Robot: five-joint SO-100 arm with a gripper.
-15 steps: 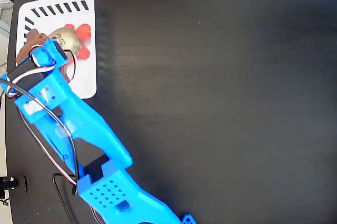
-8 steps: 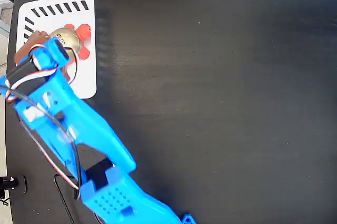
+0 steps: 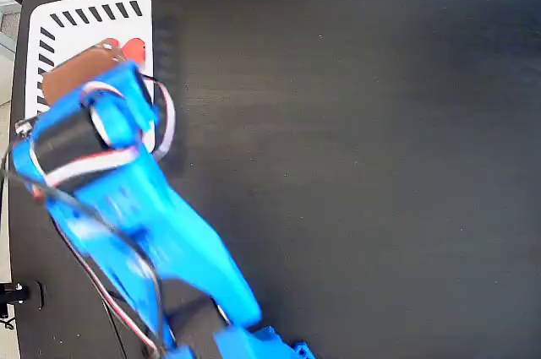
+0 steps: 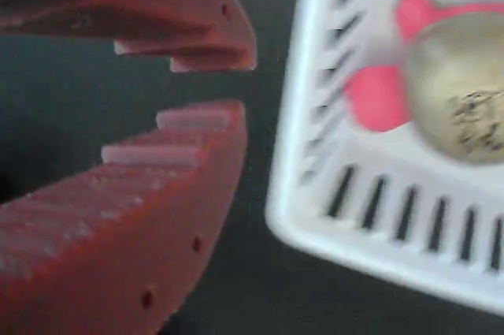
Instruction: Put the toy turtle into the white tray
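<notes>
One small toy turtle (image 4: 441,91), red-limbed under a domed metallic gold-beige shell, lying inside one flat white rectangular tray (image 4: 315,217) with rounded corners and short black slanted slots along two edges. Seen in the wrist view near a tray corner, with slots visible along both adjoining sides. Just beside the tray, over the black tabletop (image 3: 355,156), one two-finger gripper (image 4: 209,87) with ridged reddish-brown fingers (image 4: 142,217), jaws parted by a narrow gap and gripping nothing, clear of the turtle. In the fixed view, one blue plastic arm (image 3: 127,198) with a black motor and red-and-white wires, blurred, reaching from the bottom edge up across the tray's lower part; only a red scrap of the turtle (image 3: 135,48) showing past the brown gripper (image 3: 80,67). Tray (image 3: 51,29) sitting at the table's upper left corner.
</notes>
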